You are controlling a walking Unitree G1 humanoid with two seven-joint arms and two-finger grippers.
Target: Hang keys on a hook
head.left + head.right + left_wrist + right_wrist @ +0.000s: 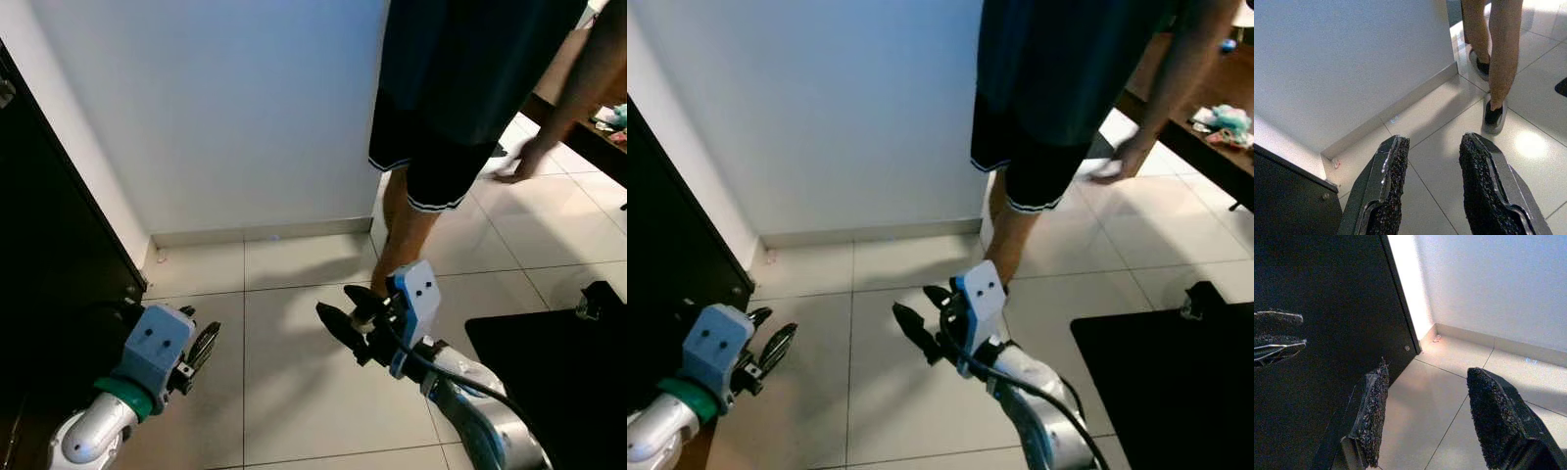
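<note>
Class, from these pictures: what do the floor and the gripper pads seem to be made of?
Floor: probably glazed ceramic tile, pale and glossy, with grout lines and soft reflections. Pads of the right gripper: likely rough rubber or foam, black, grainy and matte. Left gripper pads look the same.

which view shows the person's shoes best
The left wrist view: both shoes sit on the tiled floor past the open left gripper. In the eye views the legs show, but the right gripper covers the feet.
</note>
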